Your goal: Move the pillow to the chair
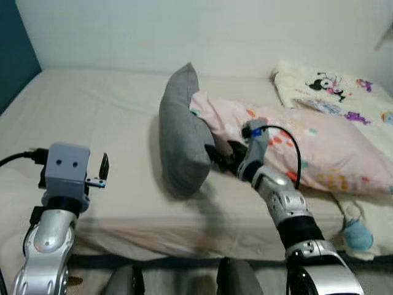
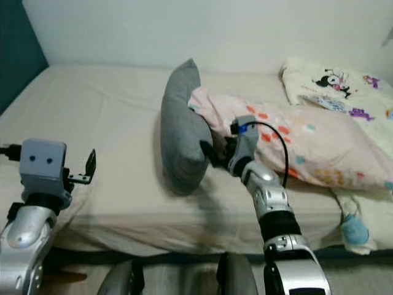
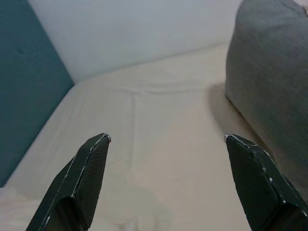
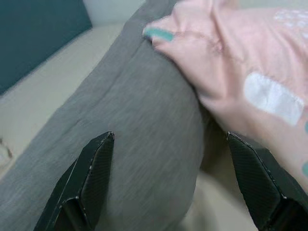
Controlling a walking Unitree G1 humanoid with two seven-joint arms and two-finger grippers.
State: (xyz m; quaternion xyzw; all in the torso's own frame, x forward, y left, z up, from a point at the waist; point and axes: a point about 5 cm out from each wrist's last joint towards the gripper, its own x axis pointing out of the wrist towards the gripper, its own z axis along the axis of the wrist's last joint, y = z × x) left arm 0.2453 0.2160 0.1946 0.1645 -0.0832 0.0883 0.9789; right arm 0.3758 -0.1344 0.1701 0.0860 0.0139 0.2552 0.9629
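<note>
While the right end effector [image 1: 222, 155] gapes at the grey pillow's [image 1: 181, 132] edge, the left end effector [image 1: 103, 167] hovers spread over bare mattress [image 1: 92, 110].

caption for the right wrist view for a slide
Open right gripper closing in on the grey pillow, which leans against a pink patterned pillow.

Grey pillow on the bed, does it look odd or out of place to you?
Yes. The grey pillow stands on edge across the bed, propped against the pink pillow instead of lying flat. The open right gripper is at its side.
</note>
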